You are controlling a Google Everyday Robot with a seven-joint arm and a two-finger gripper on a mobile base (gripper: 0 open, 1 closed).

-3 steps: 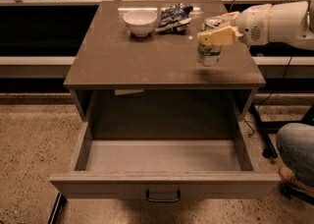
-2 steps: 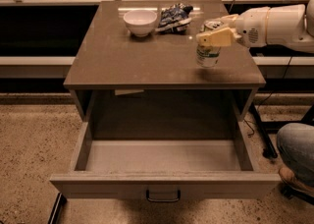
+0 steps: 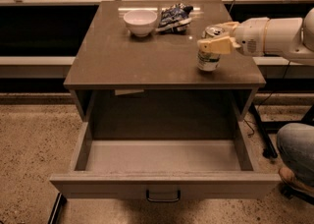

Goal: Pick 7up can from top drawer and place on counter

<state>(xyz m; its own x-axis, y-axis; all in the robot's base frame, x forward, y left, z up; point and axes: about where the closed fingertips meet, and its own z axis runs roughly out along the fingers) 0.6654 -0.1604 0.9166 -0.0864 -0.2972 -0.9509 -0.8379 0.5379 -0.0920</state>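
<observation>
The 7up can (image 3: 208, 61) stands upright on the counter (image 3: 137, 56), near its right front corner. My gripper (image 3: 210, 35) reaches in from the right on a white arm (image 3: 274, 36). Its cream fingers (image 3: 216, 45) sit on either side of the can's upper part and are letting it go. The top drawer (image 3: 164, 183) is pulled fully open below the counter. Its inside shows only a bare grey floor. A small dark handle (image 3: 163, 197) sits on its front panel.
A white bowl (image 3: 141, 21) and a blue-and-white snack bag (image 3: 174, 15) sit at the back of the counter. A person's knee and shoe (image 3: 297, 159) are at the lower right, beside dark stand legs (image 3: 262, 134). A rail runs behind the counter.
</observation>
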